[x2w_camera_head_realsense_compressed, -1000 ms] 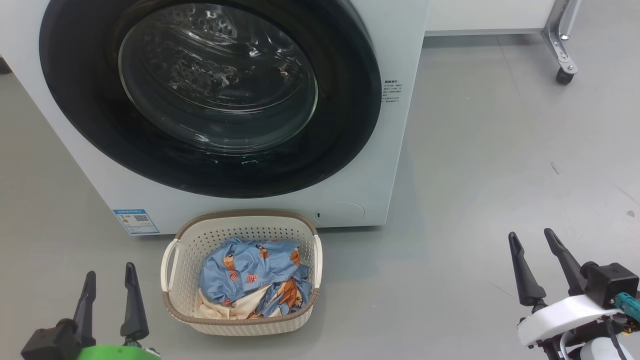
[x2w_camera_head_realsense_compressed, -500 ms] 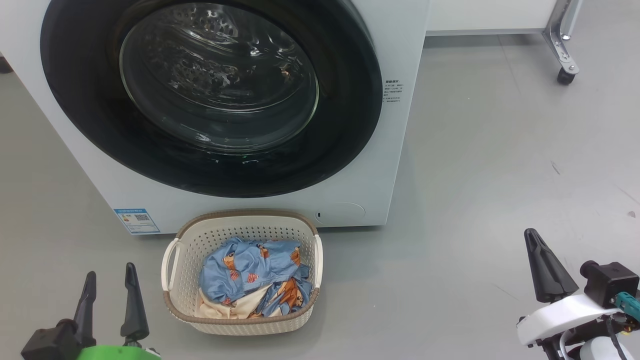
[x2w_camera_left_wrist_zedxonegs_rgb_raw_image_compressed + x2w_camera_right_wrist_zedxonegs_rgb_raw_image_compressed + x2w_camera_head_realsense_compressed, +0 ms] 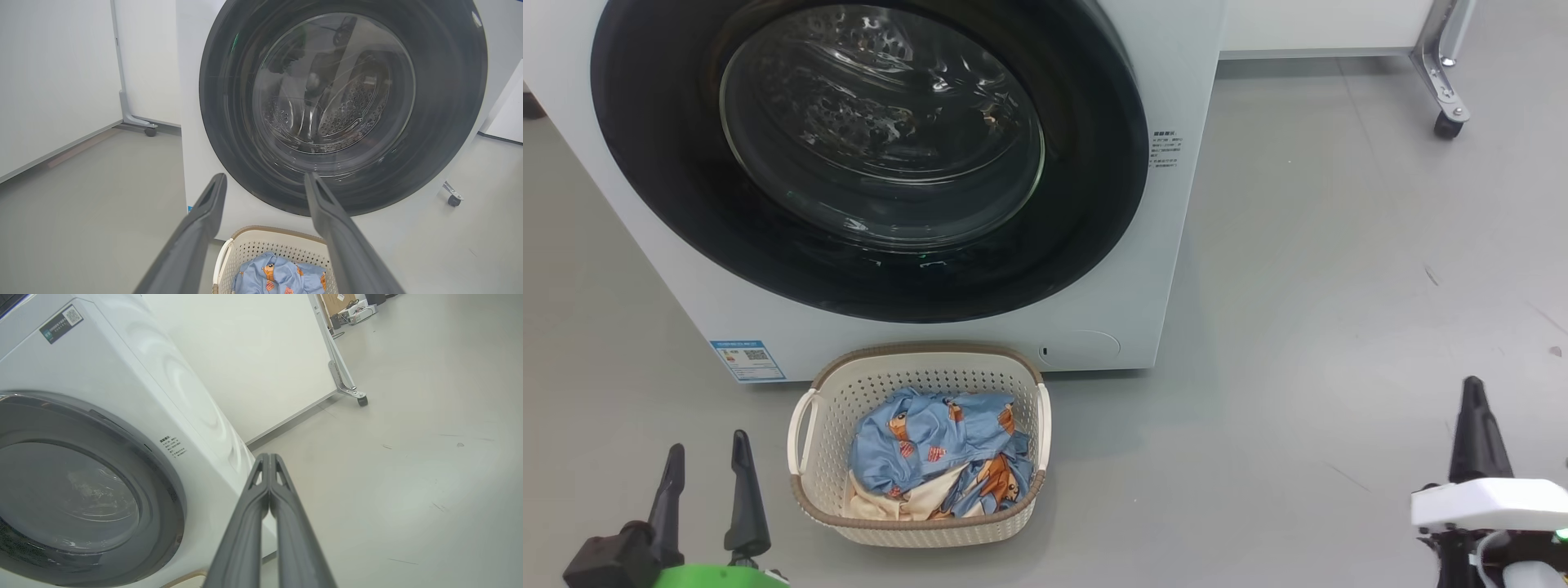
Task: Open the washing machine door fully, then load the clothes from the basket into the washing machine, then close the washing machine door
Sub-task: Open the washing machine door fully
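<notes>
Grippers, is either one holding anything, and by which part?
Nothing is held: the left gripper is open with nothing between its fingers, and the right gripper is shut on air.

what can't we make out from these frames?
Door: top cut off by the head view's upper edge.
Printed label beside the door, head view: too small to read.
Clothes: top folds hide what lies lower in the basket, so the piece count is unclear.
Right hand, head view: one finger hides the other; base cut off by the bottom edge.
</notes>
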Controlling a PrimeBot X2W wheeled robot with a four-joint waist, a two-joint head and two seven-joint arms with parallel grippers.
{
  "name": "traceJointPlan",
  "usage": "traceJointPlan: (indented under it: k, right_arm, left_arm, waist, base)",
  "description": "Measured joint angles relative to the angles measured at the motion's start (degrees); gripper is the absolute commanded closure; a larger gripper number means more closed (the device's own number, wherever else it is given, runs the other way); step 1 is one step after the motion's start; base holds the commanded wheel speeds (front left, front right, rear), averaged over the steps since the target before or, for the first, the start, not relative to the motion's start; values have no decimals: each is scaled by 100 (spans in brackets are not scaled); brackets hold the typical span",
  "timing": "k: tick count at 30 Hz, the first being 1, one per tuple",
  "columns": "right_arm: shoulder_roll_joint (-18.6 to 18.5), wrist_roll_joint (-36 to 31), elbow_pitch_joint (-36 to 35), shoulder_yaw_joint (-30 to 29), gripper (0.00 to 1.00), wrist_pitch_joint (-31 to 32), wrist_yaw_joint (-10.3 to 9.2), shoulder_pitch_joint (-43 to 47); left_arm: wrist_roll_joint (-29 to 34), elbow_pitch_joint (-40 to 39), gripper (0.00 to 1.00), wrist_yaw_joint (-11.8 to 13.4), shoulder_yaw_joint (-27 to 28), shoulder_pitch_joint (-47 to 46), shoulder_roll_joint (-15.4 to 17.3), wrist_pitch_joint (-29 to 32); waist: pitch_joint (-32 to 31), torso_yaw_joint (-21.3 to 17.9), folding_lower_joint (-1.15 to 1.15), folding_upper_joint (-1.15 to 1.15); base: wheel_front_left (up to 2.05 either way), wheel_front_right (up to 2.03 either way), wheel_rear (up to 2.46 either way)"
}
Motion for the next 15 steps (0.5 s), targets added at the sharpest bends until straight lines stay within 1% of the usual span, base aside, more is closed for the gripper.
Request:
traceJointPlan:
  k: [4,5,6,7,12,15]
  right_arm:
    - [116,1007,26,-388,100,0,0,-1]
    - [136,1633,81,-575,100,0,0,-2]
    - [130,1920,125,-623,100,-1,0,-2]
    - [130,1920,125,-623,100,-1,0,-2]
    - [126,3205,326,-838,100,-1,0,-31]
    - [112,3919,403,-827,100,-5,0,-118]
  left_arm:
    - [1,26,0,0,-80,4,-1,0]
    - [0,33,0,0,-113,9,-1,0]
    - [0,34,0,0,-131,16,-1,0]
    - [0,34,0,0,-131,16,-1,0]
    - [0,29,0,0,-211,36,-1,0]
    - [1,21,0,-1,-259,51,0,0]
  waist:
    - [9,42,0,0]
    - [15,67,0,0]
    - [20,79,0,0]
    - [20,79,0,0]
    - [73,150,0,0]
    - [123,193,0,0]
  base:
    - [0,0,0]
    - [0,0,0]
    - [0,0,0]
    - [0,0,0]
    - [0,0,0]
    - [0,0,0]
